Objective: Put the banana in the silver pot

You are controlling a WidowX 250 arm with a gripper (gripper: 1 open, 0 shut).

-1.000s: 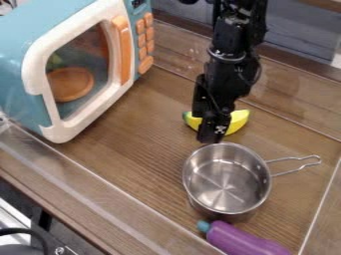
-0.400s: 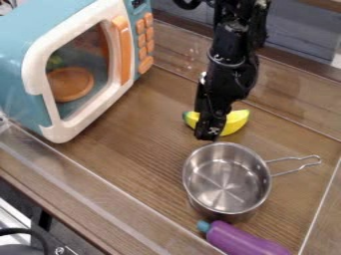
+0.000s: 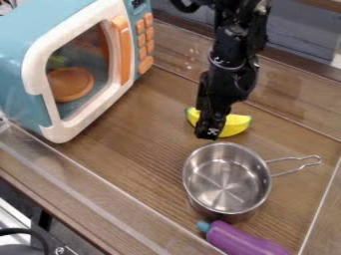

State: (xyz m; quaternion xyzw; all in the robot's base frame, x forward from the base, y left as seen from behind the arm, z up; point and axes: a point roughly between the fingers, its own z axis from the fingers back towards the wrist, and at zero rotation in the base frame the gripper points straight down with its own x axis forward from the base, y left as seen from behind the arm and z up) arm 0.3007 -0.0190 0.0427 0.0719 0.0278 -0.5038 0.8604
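The banana (image 3: pixel 229 127) is a small bright-yellow toy lying on the wooden tabletop, partly hidden behind the arm. My black gripper (image 3: pixel 210 123) points straight down right over it, its open fingers set around the banana's left part. Whether they touch it I cannot tell. The silver pot (image 3: pixel 226 179) sits in front of the banana, nearer the camera. It is empty, and its thin wire handle (image 3: pixel 296 165) sticks out to the right.
A teal and white toy microwave (image 3: pixel 74 60) stands at the left with an orange item inside. A purple eggplant-like toy (image 3: pixel 246 240) lies at the bottom edge near the pot. A clear raised wall (image 3: pixel 80 189) borders the table's front.
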